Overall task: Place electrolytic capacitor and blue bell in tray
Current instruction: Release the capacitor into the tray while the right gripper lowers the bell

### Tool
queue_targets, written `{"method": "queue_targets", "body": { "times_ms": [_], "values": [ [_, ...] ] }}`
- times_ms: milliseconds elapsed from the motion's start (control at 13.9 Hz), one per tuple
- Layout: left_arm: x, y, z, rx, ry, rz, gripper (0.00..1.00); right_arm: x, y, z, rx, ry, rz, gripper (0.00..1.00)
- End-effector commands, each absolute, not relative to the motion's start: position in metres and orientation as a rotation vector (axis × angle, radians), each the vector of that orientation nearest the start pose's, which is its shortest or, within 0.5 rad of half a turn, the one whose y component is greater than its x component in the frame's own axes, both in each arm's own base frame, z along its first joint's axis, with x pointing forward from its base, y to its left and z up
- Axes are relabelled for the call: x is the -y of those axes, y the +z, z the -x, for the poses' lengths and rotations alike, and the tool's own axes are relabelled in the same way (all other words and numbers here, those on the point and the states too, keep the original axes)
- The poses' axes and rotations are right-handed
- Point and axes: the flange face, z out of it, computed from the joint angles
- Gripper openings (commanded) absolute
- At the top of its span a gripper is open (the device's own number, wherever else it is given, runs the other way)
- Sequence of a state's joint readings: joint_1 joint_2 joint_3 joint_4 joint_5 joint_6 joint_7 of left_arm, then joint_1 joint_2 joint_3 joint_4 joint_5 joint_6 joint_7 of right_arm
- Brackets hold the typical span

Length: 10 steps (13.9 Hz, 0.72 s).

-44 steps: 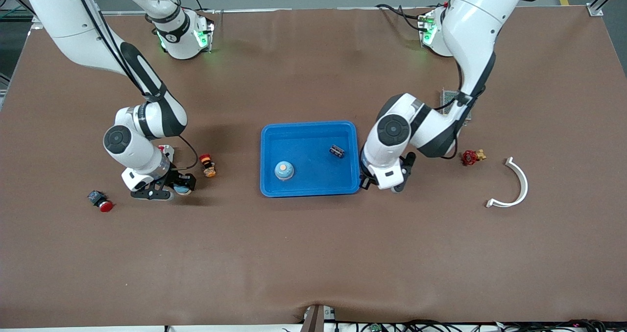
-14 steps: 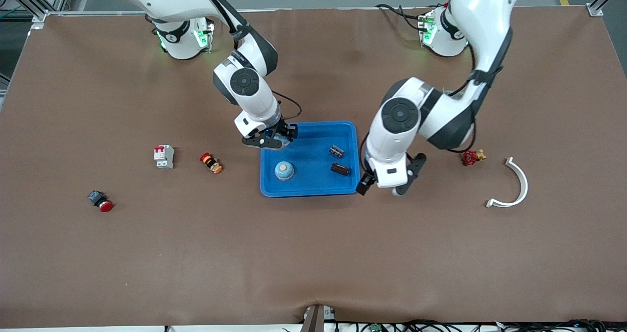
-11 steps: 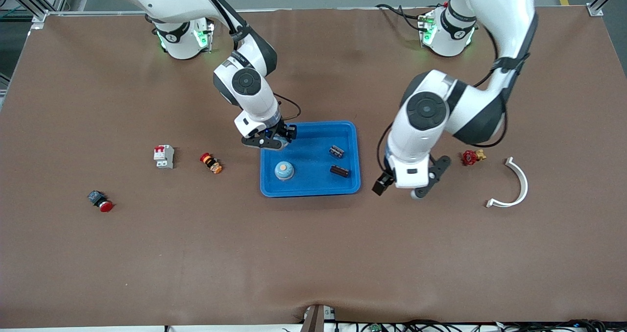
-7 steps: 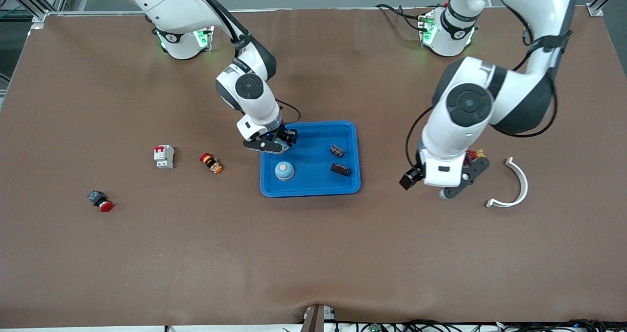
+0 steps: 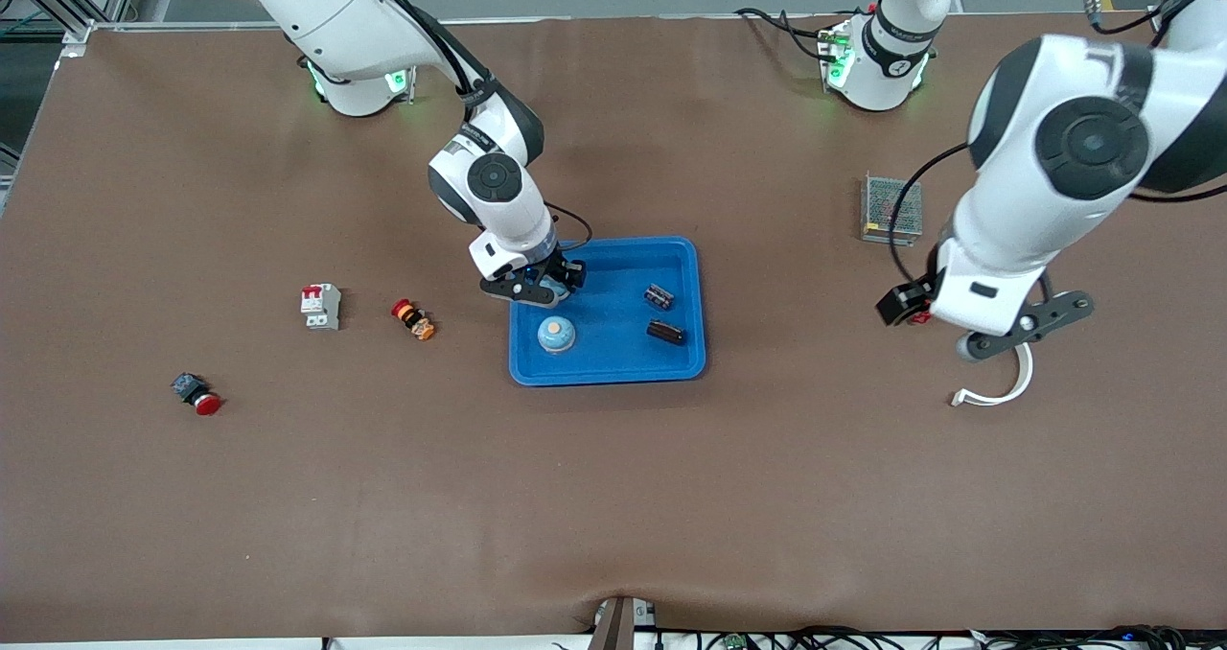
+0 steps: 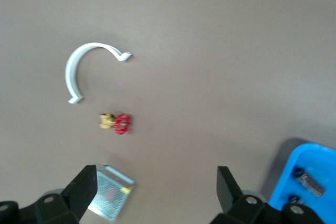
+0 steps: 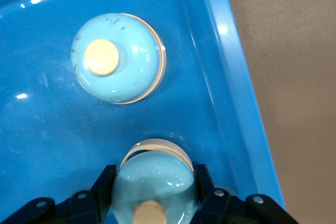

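1. While a blue bell [image 7: 153,190] is clamped in the closed fingers of the right gripper [image 5: 535,286], it is held over the tray [image 5: 613,374], where another bell [image 5: 556,334] rests.
2. The left gripper [image 5: 997,329] is held wide open and empty over the bench [image 5: 613,497], above the white clip [image 5: 1002,391].

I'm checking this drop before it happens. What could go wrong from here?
1. The right gripper holds a blue bell low over the tray, close to the rim; released here, it might tip against the wall.
2. Another bell already sits nearby, so the new one could knock it.
3. The left gripper, open over the table near the white clip, looks unlikely to interfere.
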<state>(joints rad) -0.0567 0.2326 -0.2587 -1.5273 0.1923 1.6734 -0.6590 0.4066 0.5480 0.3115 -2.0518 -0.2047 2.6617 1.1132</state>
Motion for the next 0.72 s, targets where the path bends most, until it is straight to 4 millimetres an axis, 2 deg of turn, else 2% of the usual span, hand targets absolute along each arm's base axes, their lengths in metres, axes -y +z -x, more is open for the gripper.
{"method": "queue_targets", "body": {
  "times_ms": [0, 216, 288, 359, 503, 575, 647],
  "values": [
    [0.142, 0.552, -0.586, 0.404, 0.027, 2.958, 1.00, -0.411, 0.186, -0.451, -0.431, -0.055, 3.002, 0.00],
    [0.137, 0.571, -0.573, 0.369, 0.034, 2.952, 1.00, -0.410, 0.182, -0.453, -0.430, -0.071, 3.015, 0.00],
    [0.132, 0.578, -0.569, 0.334, 0.036, 2.953, 1.00, -0.410, 0.181, -0.453, -0.427, -0.077, 3.021, 0.00],
    [0.118, 0.583, -0.568, 0.320, 0.045, 2.954, 1.00, -0.409, 0.180, -0.454, -0.428, -0.082, 3.022, 0.00],
    [0.110, 0.601, -0.560, 0.223, 0.021, 2.967, 1.00, -0.408, 0.181, -0.455, -0.439, -0.079, 3.019, 0.01],
    [0.100, 0.606, -0.558, 0.208, 0.016, 2.969, 1.00, -0.408, 0.186, -0.462, -0.506, -0.079, 3.004, 0.79],
    [0.092, 0.613, -0.554, 0.191, 0.019, 2.978, 1.00, -0.412, 0.189, -0.461, -0.537, -0.083, 3.002, 1.00]
  ]
}}
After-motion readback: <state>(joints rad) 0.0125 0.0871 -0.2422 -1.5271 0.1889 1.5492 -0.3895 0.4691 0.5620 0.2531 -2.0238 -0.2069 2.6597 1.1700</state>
